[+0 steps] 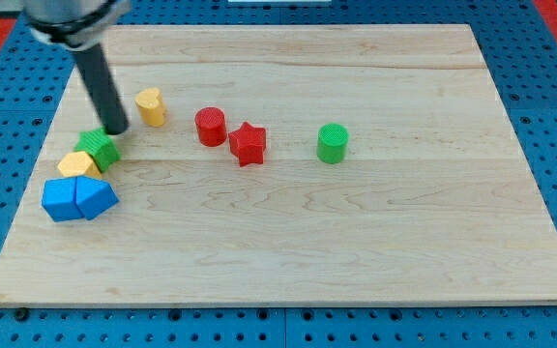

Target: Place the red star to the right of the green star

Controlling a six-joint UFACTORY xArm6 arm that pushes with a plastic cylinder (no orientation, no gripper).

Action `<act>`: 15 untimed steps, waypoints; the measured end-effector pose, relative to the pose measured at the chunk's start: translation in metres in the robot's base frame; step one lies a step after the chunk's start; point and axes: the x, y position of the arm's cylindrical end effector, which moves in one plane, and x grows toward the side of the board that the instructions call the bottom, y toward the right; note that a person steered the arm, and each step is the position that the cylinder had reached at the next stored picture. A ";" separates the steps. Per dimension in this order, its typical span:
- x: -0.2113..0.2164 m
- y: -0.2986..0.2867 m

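The red star (248,144) lies on the wooden board (356,242), left of centre, just right of the red cylinder (210,127). The green star (96,148) sits near the board's left edge. My tip (115,130) stands right at the green star's upper right corner, touching or nearly touching it. The red star is well to the right of the green star, with the red cylinder between them.
A yellow block (151,106) lies right of my tip. A yellow block (77,164) sits below the green star, against two blue blocks (76,198). A green cylinder (333,143) stands right of the red star. Blue pegboard surrounds the board.
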 end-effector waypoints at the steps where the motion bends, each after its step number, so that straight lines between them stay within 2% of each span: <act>1: 0.019 -0.014; 3: 0.035 0.020; 4: 0.019 0.064; 5: 0.057 0.116; 6: 0.073 0.159; 7: 0.064 0.227; 8: 0.012 0.186; 9: -0.010 0.155; 11: -0.012 0.151; 12: 0.013 0.141; 13: 0.030 0.104; 15: 0.017 0.116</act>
